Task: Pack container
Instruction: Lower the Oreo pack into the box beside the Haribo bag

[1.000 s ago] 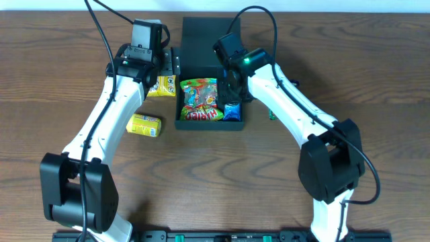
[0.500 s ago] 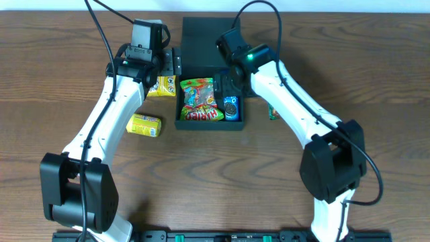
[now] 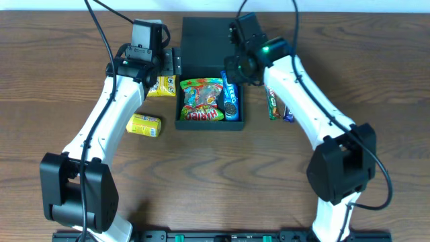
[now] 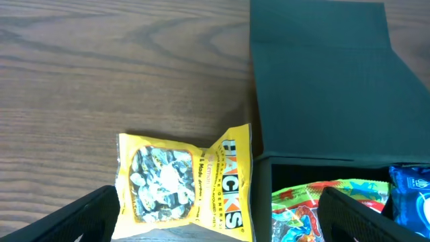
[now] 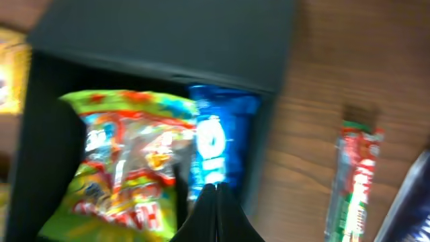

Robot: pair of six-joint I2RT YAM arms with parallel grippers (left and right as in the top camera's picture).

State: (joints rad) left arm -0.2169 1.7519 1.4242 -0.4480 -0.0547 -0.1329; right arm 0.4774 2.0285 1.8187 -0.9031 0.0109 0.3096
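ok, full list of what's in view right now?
Container: 1, dark green, far centre of the table, lid open
Gummy bag: 1, green and red, in container, left
Oreo pack: 1, blue, in container, right
Hacks bag: 1, yellow, table, left of container
Yellow pack: 1, table, nearer left
Stick pack: 1, green and red, table, right of container
Blue pack: 1, beside stick pack, partly hidden
Left pincer: open, over Hacks bag
Right pincer: shut, over container

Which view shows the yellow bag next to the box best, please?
The left wrist view: the yellow bag lies nearly whole, print readable. Overhead, the left arm covers part of it. The right wrist view gives only a blurred yellow sliver.
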